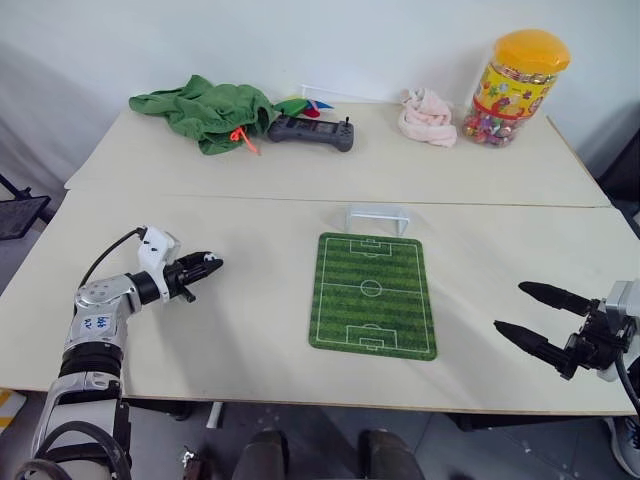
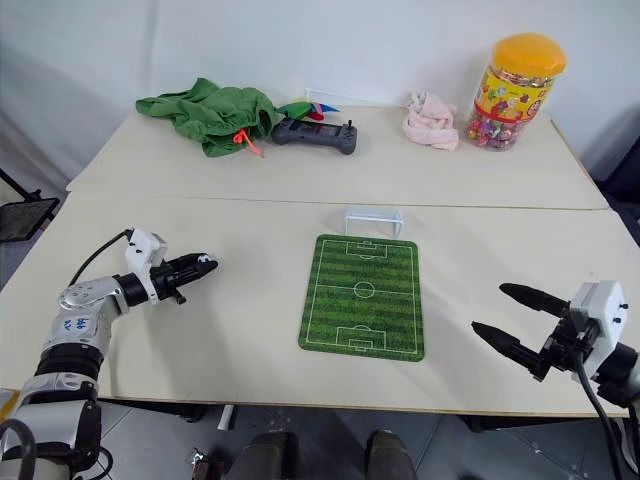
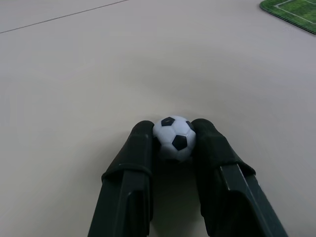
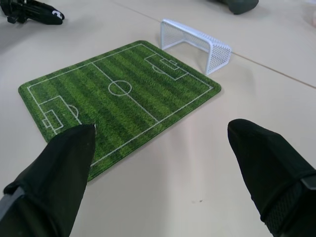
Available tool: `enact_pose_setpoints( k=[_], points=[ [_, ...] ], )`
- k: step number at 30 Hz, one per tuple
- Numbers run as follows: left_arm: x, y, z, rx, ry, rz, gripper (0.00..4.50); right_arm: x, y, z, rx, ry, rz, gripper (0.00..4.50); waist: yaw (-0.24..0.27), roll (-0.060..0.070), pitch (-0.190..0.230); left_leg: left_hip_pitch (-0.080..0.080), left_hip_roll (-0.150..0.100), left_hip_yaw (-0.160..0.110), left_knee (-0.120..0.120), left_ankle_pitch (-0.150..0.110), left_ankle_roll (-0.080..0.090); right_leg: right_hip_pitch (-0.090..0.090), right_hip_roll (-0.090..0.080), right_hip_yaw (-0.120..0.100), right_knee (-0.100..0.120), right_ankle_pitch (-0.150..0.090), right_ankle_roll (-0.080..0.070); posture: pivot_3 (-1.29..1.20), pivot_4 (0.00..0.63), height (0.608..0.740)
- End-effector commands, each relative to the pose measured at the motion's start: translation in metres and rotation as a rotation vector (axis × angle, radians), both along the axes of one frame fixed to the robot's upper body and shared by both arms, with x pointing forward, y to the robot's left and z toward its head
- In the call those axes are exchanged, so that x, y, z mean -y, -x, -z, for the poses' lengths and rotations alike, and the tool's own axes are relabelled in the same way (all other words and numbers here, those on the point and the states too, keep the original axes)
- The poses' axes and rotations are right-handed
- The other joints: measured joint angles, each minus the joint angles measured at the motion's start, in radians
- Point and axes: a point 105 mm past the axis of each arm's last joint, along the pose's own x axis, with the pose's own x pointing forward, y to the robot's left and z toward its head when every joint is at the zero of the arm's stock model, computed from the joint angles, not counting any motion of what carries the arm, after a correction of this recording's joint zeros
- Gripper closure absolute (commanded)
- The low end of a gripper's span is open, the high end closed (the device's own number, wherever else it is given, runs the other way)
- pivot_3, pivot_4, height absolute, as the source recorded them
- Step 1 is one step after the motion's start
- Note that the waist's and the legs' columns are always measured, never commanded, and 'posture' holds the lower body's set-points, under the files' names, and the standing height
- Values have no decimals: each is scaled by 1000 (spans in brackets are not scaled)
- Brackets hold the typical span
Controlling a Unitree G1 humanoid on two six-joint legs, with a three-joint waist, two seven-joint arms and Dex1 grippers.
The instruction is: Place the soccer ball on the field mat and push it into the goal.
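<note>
Left gripper (image 3: 173, 148) pinching the soccer ball (image 3: 174, 138) — lift and carry to the mat coming next.

Going left to right: the left gripper is hovering low over the bare table (image 1: 250, 320), well left of the field mat (image 1: 373, 294), its two black fingers (image 3: 129, 168) pressing the ball from both sides right at their tips. The hold is shallow, so the robot is best served raising it gently, keeping the squeeze even, and setting it down on the turf in line with the goal (image 1: 378, 217) just beyond the mat's far edge. Right of the mat, the right gripper (image 1: 532, 316) is waiting with fingers spread wide — gripping nothing.
</note>
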Motion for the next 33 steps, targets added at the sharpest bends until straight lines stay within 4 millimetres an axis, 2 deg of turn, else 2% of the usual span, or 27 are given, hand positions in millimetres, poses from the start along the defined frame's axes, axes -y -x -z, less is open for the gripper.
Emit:
enact_pose_setpoints(
  k=[1,4,8,10,15,25,28,33],
  points=[
    [15,2,-11,45,-10,96,3635,4,1,-13,42,11,4,0,0,0,0,0,0,0,0,0,0,0,0,0,0,0,0,0,150,740],
    [40,14,-20,64,-6,243,3635,4,1,-15,46,9,-1,0,1,0,0,0,0,0,0,0,0,0,0,0,0,0,0,0,150,740],
    [98,44,-31,63,27,473,3635,-1,10,-16,24,19,-68,0,2,0,0,-1,0,0,0,-1,1,0,0,1,0,0,0,0,150,740],
    [110,52,-31,58,31,506,3635,-1,13,-17,20,22,-84,0,3,0,0,-1,0,0,0,-2,1,0,0,1,0,0,0,0,150,740],
    [159,74,-18,51,24,648,3635,-1,27,-13,-33,59,-143,0,4,1,0,0,0,0,1,-2,1,0,0,1,-1,0,0,0,150,740],
    [238,89,-5,124,-78,825,3635,-2,36,-8,-62,47,-98,0,15,1,0,-1,0,1,2,-2,2,1,0,2,-5,0,0,0,150,740],
    [247,91,-1,123,-93,844,3635,-1,37,-7,-63,48,-82,0,16,1,0,-2,0,1,2,-2,2,2,0,3,-7,0,0,0,150,740],
    [251,94,7,108,-111,854,3635,1,38,-7,-66,48,-51,0,15,2,0,-2,0,1,2,-2,3,1,0,2,-7,0,-1,0,150,740]
  ],
)
